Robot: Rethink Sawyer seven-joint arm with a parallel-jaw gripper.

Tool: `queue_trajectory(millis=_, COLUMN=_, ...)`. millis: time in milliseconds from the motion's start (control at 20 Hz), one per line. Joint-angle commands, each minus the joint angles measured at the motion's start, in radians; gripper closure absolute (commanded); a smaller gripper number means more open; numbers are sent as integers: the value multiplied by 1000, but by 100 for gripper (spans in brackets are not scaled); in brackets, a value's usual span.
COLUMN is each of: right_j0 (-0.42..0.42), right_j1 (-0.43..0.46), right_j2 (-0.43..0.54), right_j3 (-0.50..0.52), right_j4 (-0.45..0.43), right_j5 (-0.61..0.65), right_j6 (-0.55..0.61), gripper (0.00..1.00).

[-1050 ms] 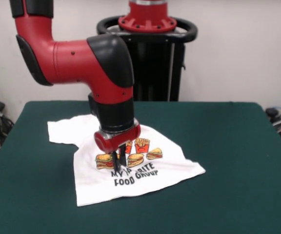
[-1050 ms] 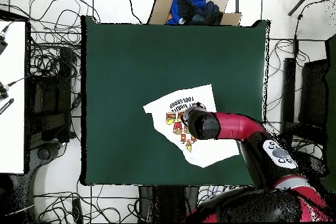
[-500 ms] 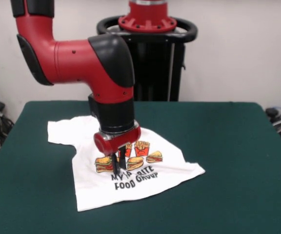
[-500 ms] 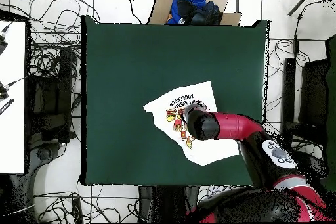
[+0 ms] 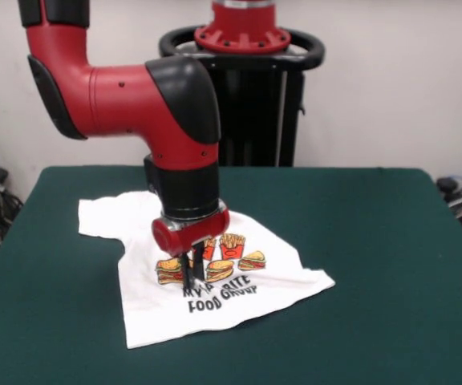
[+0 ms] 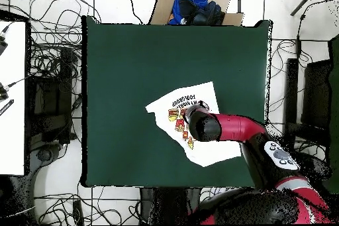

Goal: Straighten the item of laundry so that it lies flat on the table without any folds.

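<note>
In the front view, little change is seen against a second ago: the T-shirt (image 5: 215,281) has been drawn slightly leftward, its right corner now sitting a little further left on the table (image 5: 391,265). The dragging is judged to be smoothing the cloth only slowly. The shirt is placed left of the table's centre. At its far left a sleeve is spread; a crease is seen beside it, so flatness is not yet reached. The gripper (image 5: 192,273) is planted on the printed chest, its two dark fingers (image 5: 187,273) set close together, nearly closed; whether cloth is pinched cannot be told. The shirt's long axis is laid diagonally, collar far-left, hem near-right.
</note>
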Motion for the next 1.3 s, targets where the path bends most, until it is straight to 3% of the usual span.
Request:
queue_trajectory(millis=50, right_j0=33, right_j1=1, right_j2=-30, right_j3=-101, right_j4=-53, right_j5=-73, right_j6=138, gripper=100)
queue_trajectory(millis=1300, right_j0=-37, right_j1=46, right_j2=14, right_j3=-171, right_j4=-102, right_j5=-70, right_j6=60, gripper=100)
